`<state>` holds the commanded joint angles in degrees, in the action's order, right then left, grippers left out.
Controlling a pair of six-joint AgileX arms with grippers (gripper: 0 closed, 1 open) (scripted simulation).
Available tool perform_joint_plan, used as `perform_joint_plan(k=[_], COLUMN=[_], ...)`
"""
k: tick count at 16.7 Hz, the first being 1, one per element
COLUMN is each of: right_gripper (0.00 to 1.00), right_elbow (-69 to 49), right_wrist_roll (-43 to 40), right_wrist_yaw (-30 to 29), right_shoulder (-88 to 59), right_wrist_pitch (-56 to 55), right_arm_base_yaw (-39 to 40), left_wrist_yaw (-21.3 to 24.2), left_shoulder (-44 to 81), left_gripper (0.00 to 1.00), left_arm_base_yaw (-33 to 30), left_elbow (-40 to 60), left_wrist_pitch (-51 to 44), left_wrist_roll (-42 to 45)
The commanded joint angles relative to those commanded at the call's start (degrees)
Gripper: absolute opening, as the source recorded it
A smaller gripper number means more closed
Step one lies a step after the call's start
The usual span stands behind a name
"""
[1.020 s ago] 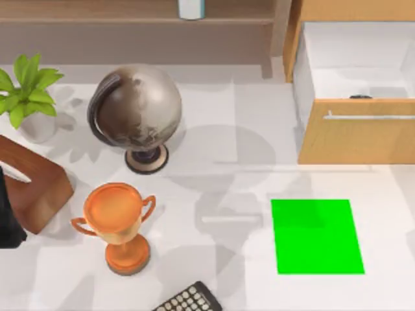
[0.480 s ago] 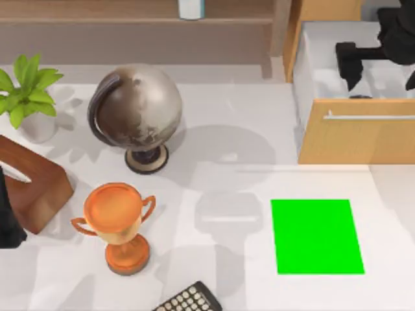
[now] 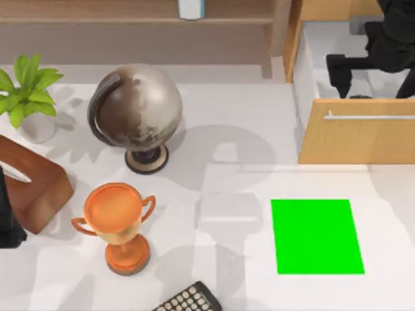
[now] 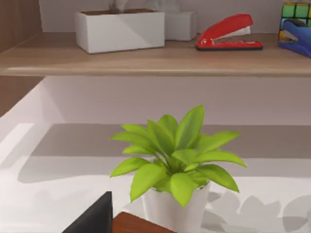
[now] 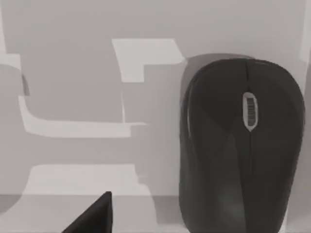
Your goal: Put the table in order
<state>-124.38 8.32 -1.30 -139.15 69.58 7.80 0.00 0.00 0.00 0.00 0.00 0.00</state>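
The white table (image 3: 220,129) carries a globe (image 3: 137,110), an orange trophy (image 3: 117,220), a potted plant (image 3: 29,91), a brown box (image 3: 35,188), a calculator (image 3: 191,299) at the front edge and a green mat (image 3: 316,236). At the back right, my right gripper (image 3: 373,81) hangs open inside the pulled-out wooden drawer (image 3: 356,139). Directly under it on the drawer floor lies a black mouse (image 5: 240,145), untouched. My left arm (image 3: 8,223) is parked at the left edge in front of the brown box, its gripper facing the plant (image 4: 177,165), with one fingertip (image 4: 92,216) showing.
The drawer front with its metal bar handle (image 3: 369,116) juts over the table's back right corner. A shelf behind the plant holds white boxes (image 4: 119,29), a red stapler (image 4: 228,34) and a colour cube (image 4: 291,12). Bare desktop lies between trophy and mat.
My right arm has come in from the back right and settled over the open drawer, shifting a little to the left. The objects on the table have not moved.
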Motion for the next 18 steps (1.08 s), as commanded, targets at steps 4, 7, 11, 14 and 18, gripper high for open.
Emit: perform_joint_plan(k=[4, 7, 11, 14, 18], right_gripper=[1.0, 1.0, 1.0, 1.0, 1.0], right_elbow=[0.32, 0.69, 0.16, 0.58, 2.26], right_wrist_roll=[-0.09, -0.52, -1.23, -1.09, -0.19], right_wrist_yaw=[0.01, 0.24, 0.34, 0.08, -0.15], right_shoulder=[0.37, 2.23, 5.04, 6.59, 5.2], right_wrist_pitch=[0.17, 1.84, 4.78, 5.99, 3.11], right_arm_base_yaw=[-0.21, -0.32, -0.71, -0.89, -0.08], left_wrist_yaw=[0.0, 0.0, 0.0, 0.0, 0.0], left_shoulder=[0.0, 0.0, 0.0, 0.0, 0.0], left_gripper=[1.0, 1.0, 1.0, 1.0, 1.0], left_arm_base_yaw=[0.0, 0.0, 0.0, 0.0, 0.0], left_elbow=[0.0, 0.0, 0.0, 0.0, 0.0], left_wrist_pitch=[0.0, 0.0, 0.0, 0.0, 0.0], left_wrist_roll=[0.0, 0.0, 0.0, 0.0, 0.0])
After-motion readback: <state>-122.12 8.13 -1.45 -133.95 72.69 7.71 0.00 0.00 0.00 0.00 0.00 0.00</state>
